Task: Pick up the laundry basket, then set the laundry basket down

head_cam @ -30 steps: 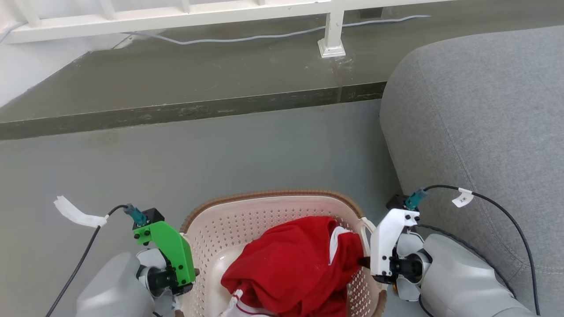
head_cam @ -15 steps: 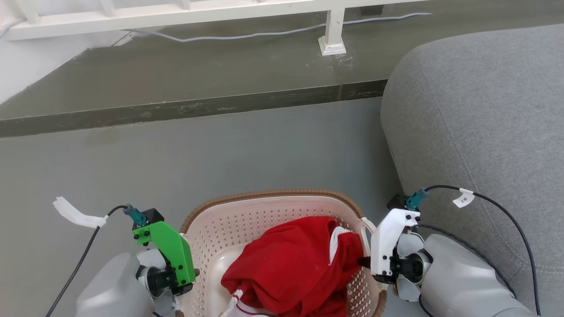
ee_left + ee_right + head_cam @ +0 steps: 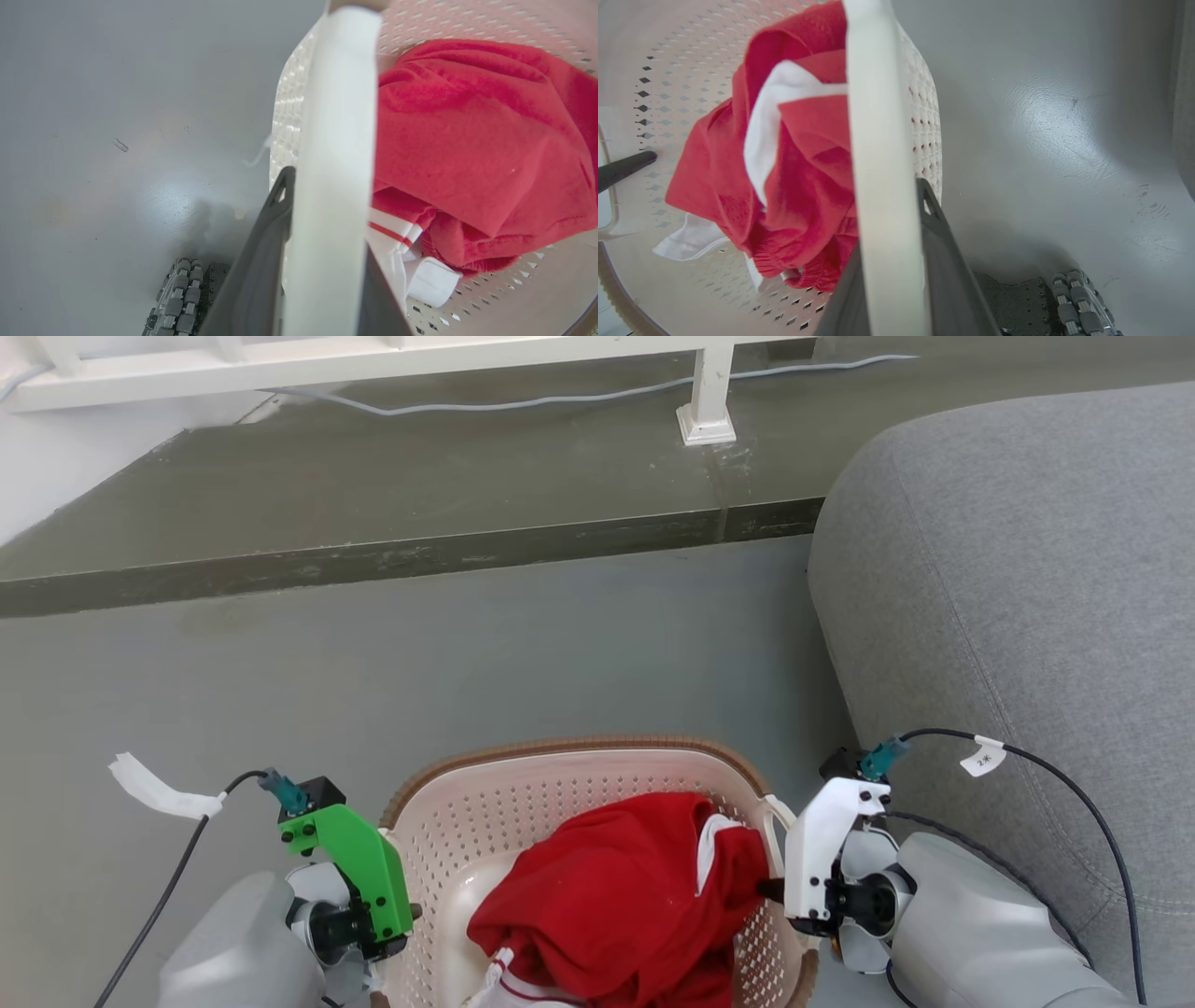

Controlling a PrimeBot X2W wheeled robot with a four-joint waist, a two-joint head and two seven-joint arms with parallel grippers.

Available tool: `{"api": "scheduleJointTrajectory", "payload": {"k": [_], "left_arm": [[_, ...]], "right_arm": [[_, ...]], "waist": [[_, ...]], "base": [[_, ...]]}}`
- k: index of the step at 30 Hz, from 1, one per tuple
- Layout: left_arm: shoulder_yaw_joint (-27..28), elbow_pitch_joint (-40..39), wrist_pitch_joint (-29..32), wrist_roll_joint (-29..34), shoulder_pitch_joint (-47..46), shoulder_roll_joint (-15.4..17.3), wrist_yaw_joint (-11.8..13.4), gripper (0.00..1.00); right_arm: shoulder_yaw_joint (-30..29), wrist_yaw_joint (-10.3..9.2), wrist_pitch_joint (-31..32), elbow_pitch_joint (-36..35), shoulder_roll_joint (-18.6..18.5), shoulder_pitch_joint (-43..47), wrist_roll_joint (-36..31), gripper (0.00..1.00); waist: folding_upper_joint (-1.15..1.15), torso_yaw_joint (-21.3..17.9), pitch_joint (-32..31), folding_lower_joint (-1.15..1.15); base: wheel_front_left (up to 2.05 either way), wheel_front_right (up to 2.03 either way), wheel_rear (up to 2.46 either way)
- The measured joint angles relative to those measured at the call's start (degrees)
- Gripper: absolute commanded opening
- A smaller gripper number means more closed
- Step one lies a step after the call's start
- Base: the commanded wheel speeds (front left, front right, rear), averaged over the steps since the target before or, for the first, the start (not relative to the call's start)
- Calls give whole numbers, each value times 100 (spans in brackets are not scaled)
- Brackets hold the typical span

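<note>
The laundry basket (image 3: 579, 761), cream and perforated with a brown woven rim band, sits between my two arms at the bottom of the head view. It holds red and white clothes (image 3: 616, 896). My left gripper (image 3: 406, 919), under a green bracket, is shut on the left white handle (image 3: 336, 140), which runs between its dark fingers (image 3: 261, 247). My right gripper (image 3: 767, 891), under a white bracket, is shut on the right handle (image 3: 878, 140) in the same way. The shadow on the floor in both wrist views suggests the basket hangs above it.
A grey sofa (image 3: 1027, 569) stands close on the right. Ahead lies open grey floor (image 3: 467, 663), then a raised dark step (image 3: 373, 560) with a white railing post (image 3: 707, 420) and a cable (image 3: 560, 401). My base's wheels (image 3: 1078, 298) show below.
The step and railing have slid slightly up the head picture, so the camera has moved. Basket and both grippers keep their places and their hold.
</note>
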Motion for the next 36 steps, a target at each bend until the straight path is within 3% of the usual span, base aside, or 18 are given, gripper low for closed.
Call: {"api": "scheduleJointTrajectory", "payload": {"k": [15, 36], "left_arm": [[-70, -292, -505, 94, -248, 161, 0, 0], [-208, -536, -1818, 514, -576, 249, -3, 0]], "right_arm": [[108, -47, -665, -174, -4, -305, -136, 0], [292, -288, -2208, -346, 7, -688, -632, 0]], "waist": [[0, 3, 504, 0], [0, 38, 2153, 0]], "base": [[0, 0, 0], [0, 0, 0]]}}
